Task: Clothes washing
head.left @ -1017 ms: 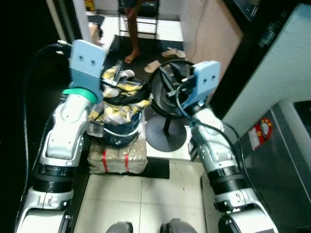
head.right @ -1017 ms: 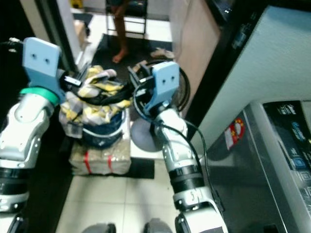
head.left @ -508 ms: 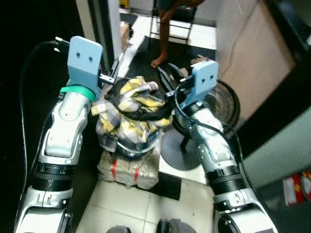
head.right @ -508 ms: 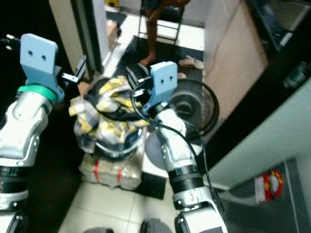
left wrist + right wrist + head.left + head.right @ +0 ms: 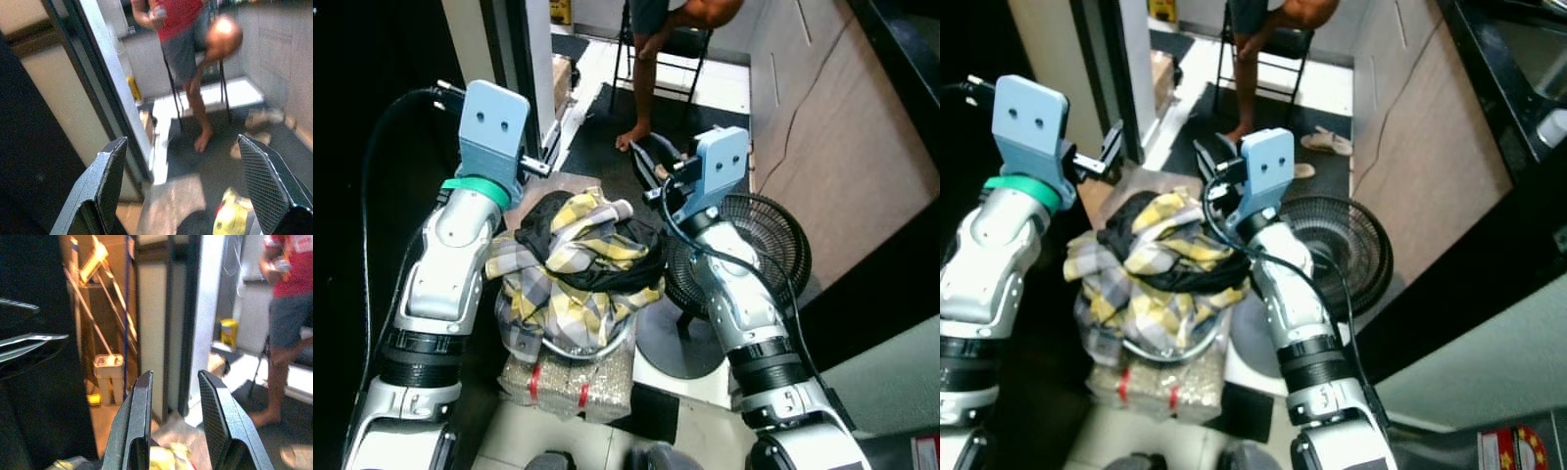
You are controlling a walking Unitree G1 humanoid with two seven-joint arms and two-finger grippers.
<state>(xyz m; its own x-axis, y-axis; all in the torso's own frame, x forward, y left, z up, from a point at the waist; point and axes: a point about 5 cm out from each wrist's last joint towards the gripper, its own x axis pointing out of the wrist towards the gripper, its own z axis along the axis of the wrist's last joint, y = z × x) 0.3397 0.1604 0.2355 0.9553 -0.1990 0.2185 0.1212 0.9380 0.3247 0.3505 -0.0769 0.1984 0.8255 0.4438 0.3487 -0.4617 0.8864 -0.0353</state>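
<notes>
Left eye view: yellow-and-grey checked clothes (image 5: 573,269) heaped in a basin (image 5: 578,345) on a wrapped bundle (image 5: 570,380), between both raised arms. Left claw (image 5: 186,196) spread wide; right claw (image 5: 173,426) slightly parted, gripping nothing. Far off, person (image 5: 671,39) by chair; fan (image 5: 744,257) right.

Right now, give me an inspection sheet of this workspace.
Surface: tiled floor; dark mat beyond.
Job's things: clothes heaped in a basin on a strapped bundle.
Clutter: fan beside the basin; sandals on the mat.
Grippers: left gripper open, empty, above the heap; right gripper open, empty, above the heap.
Cables: black cable along the right arm.
Surroundings: person at a chair; doorframe.
</notes>
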